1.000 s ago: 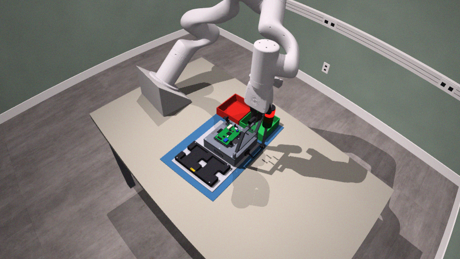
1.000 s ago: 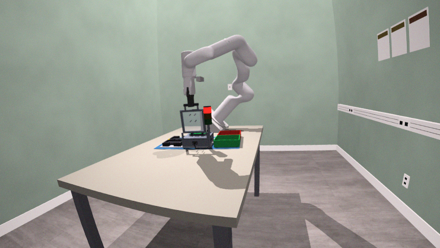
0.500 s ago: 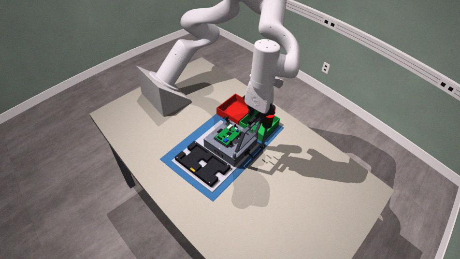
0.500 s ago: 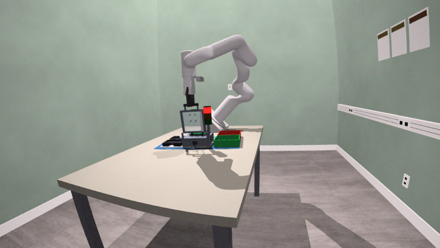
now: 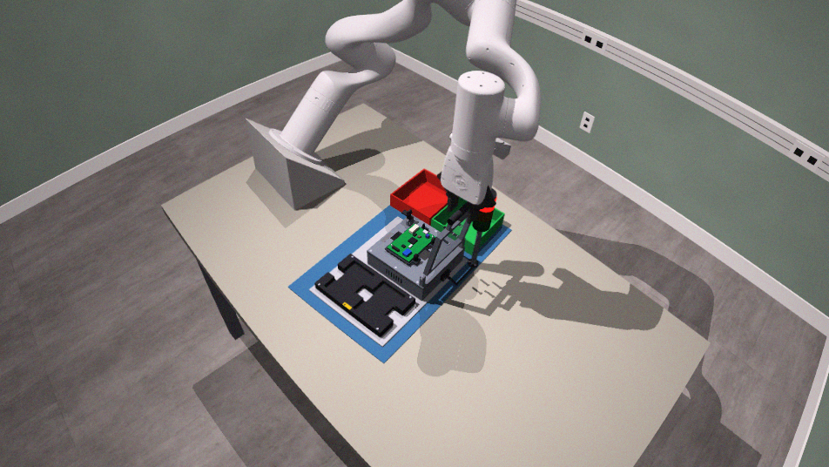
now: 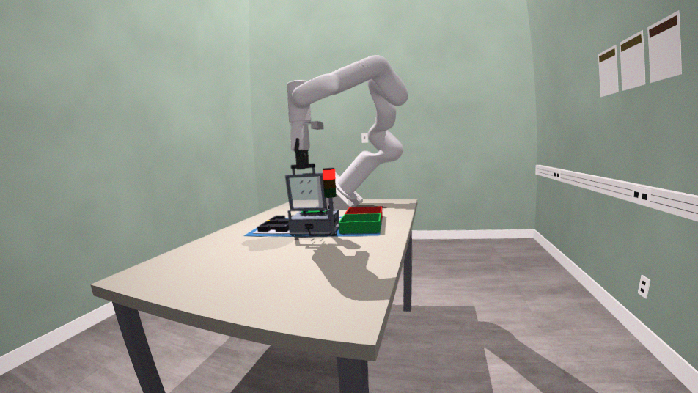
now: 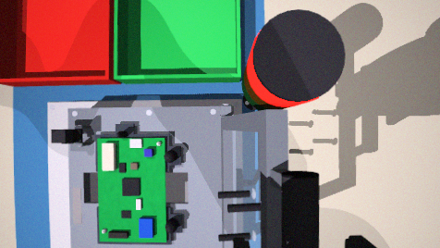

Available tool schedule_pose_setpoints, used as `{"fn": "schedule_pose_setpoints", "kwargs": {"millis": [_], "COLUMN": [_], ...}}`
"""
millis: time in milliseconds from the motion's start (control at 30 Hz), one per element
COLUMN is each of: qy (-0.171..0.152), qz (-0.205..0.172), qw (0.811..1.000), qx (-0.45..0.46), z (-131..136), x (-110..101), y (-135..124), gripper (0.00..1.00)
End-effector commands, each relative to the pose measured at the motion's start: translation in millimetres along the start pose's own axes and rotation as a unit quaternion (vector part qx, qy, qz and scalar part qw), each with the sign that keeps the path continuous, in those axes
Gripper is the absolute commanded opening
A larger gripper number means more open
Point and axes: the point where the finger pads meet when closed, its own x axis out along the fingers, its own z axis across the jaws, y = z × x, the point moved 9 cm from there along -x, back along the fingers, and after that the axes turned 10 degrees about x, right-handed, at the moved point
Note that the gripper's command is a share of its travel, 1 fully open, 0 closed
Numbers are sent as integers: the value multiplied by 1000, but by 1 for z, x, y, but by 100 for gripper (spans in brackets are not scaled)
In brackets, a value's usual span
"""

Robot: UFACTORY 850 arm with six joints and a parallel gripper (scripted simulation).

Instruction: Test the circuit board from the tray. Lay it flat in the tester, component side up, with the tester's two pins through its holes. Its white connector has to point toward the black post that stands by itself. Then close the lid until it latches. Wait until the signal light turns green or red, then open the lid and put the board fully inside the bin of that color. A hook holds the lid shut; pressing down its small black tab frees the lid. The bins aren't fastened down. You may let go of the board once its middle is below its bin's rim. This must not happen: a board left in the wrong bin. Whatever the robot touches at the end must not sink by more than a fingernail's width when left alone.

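Note:
The green circuit board (image 5: 410, 242) (image 7: 131, 190) lies flat, component side up, in the grey tester (image 5: 400, 271) (image 7: 199, 134). Its white connector (image 7: 107, 156) is at the end near the lone black post (image 7: 65, 135). The tester's clear lid (image 5: 441, 254) (image 6: 288, 191) (image 7: 273, 134) stands open and upright. The signal light (image 5: 486, 204) (image 6: 328, 174) (image 7: 251, 88) shows red. My gripper (image 5: 461, 215) (image 6: 301, 163) (image 7: 328, 231) is open right at the lid's top edge, with nothing clamped between the fingers.
The red bin (image 5: 408, 208) (image 6: 364, 210) (image 7: 55, 78) and the green bin (image 5: 489, 227) (image 6: 359, 224) (image 7: 176, 72) stand side by side behind the tester, both empty. The black tray (image 5: 371, 295) (image 6: 273, 225) lies empty on the blue mat (image 5: 301, 285).

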Motion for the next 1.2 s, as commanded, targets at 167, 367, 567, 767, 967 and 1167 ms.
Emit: {"fn": "schedule_pose_setpoints", "kwargs": {"millis": [167,367,567,767,967,1167], "qy": [-1,-1,-1,-1,-1,-1], "qz": [0,0,0,0,0,0], "qw": [1000,1000,1000,1000,1000,1000], "qx": [0,0,0,0,0,0], "z": [0,0,0,0,0,0], "x": [-1,-1,-5,-23,-41,-53], "y": [0,0,0,0,0,0], "gripper": [52,52,52,52,52,52]}}
